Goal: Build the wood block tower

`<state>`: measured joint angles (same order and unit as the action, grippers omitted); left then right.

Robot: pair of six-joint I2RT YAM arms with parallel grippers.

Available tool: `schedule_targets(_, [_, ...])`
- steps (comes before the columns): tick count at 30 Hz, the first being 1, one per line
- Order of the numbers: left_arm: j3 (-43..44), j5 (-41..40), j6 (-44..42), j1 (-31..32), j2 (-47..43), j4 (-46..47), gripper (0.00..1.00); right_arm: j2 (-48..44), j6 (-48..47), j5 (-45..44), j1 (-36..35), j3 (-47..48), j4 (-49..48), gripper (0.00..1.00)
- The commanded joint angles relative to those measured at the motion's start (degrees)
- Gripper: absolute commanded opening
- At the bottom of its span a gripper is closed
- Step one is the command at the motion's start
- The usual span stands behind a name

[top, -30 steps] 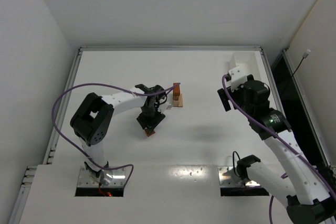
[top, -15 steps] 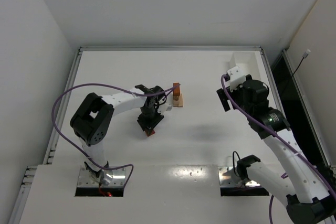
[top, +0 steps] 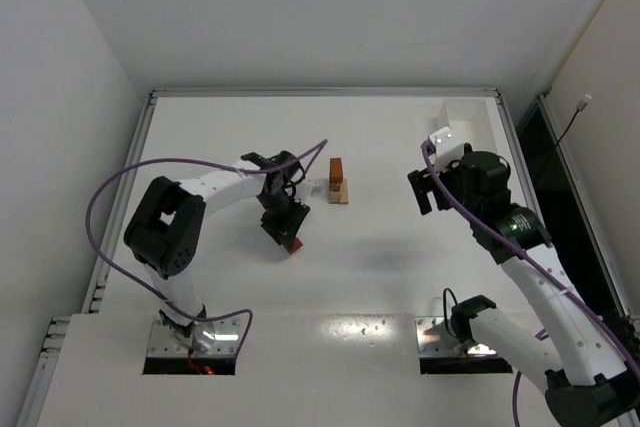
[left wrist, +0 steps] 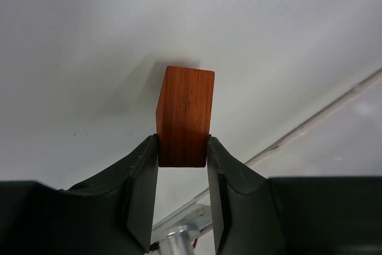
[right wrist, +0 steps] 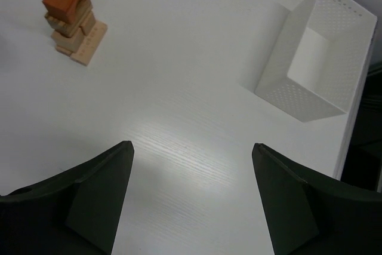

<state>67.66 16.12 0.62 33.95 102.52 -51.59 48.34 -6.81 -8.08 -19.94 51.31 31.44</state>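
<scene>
While the left tool point(left wrist: 182, 162) clamps a reddish-brown block point(left wrist: 185, 114) between its two dark fingers, narrowed right down onto the block's side faces, the wrist view shows the wood sticking out well past the fingertips, long grain running away from the camera. From above, that tool hangs low over the counter point(top: 380, 247), left of centre, with the block at its tip pointing toward the near edge; whether the block touches the surface, I cannot tell. Over to the wood block tower point(top: 339, 182): it stands near the middle of the counter, a touch toward the far edge, just to the right of the left arm and apart from the held block. A flat light tan piece forms its base, tan pieces are stacked on that, and a reddish-brown piece caps the top. Now the right tool point(right wrist: 192, 153): spread wide, both fingers far apart and nothing between them, raised above the right half of the counter, well clear of the tower. A white tray point(right wrist: 316, 58) with perforated walls sits in the far right corner, close against the right edge.
</scene>
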Motion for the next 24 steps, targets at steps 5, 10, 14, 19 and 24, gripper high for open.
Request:
schedule_targets(5, [4.6,25.5,9.7,-13.1,-7.0,11.7,0.00,3.4,9.4,15.9,0.9,0.5,-6.9,0.80])
schedule_targets(10, [4.7,43.9,21.2,-20.0,-7.0,27.3,0.00,7.3,19.0,26.2,2.7,0.5,-15.5,0.81])
schedule_targets(14, [-0.1,57.1,45.7,-25.5,-5.2,56.0,0.00,16.1,31.2,38.9,4.7,1.1,-28.6,0.81])
schedule_targets(19, [-9.8,55.7,91.6,-29.5,-7.9,105.9,0.00,25.9,44.8,45.0,5.9,6.3,-39.6,0.81])
schedule_targets(24, [-8.6,53.4,102.3,-31.2,-7.8,121.8,0.00,32.1,51.6,45.9,5.2,9.2,-49.7,0.81])
